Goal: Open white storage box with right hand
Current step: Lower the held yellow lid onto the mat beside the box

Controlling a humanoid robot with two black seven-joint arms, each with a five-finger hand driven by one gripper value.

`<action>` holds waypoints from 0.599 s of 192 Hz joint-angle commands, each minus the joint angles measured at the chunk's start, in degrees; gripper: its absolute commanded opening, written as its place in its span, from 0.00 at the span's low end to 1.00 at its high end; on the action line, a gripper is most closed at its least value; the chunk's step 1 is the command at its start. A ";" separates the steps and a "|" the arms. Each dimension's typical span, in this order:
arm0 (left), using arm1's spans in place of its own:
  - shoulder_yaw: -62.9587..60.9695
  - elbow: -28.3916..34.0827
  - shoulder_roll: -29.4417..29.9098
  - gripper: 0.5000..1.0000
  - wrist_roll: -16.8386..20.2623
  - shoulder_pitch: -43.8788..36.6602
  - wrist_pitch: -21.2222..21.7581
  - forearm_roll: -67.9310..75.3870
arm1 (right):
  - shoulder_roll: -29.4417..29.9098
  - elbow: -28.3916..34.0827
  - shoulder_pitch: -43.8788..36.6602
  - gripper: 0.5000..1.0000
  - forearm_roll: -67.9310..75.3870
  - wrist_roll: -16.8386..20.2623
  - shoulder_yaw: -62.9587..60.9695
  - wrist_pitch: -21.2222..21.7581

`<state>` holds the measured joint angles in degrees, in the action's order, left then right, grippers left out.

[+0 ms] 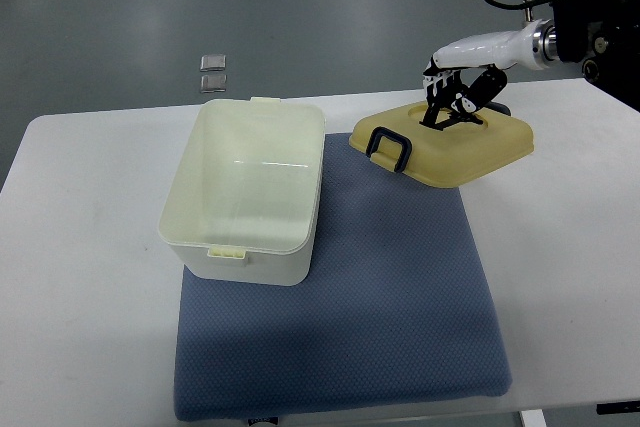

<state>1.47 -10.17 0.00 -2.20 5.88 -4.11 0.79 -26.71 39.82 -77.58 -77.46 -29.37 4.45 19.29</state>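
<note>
White table (90, 207), open storage box (248, 192), right robot hand (462, 87) on lid (445, 145)

One top view only, looking steeply down from the robot's side, mid-distance, bench (90, 247) filling the frame, floor (200, 7) along the top.

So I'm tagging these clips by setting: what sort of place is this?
Probably a robotics lab or test bay: a plain white table on a bare grey floor, a blue mat as staged work surface, and the robot's right hand on a lid.
</note>
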 commanded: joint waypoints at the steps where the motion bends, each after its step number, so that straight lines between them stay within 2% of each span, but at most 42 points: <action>1: 0.02 -0.03 0.00 1.00 -0.09 0.01 -0.11 0.00 | 0.17 0.09 0.06 0.00 2.93 0.90 0.04 1.36; 69: 0.02 -0.03 0.00 1.00 0.00 0.01 -0.46 0.00 | 0.61 0.00 2.61 0.00 9.00 3.45 0.04 1.98; 115: -0.07 -0.03 0.00 1.00 0.00 0.01 -0.64 0.00 | 1.75 0.17 3.84 0.00 9.00 3.53 0.04 1.28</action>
<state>1.41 -10.19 0.00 -2.21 5.89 -4.70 0.79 -25.41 39.82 -74.37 -68.51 -25.77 4.51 20.71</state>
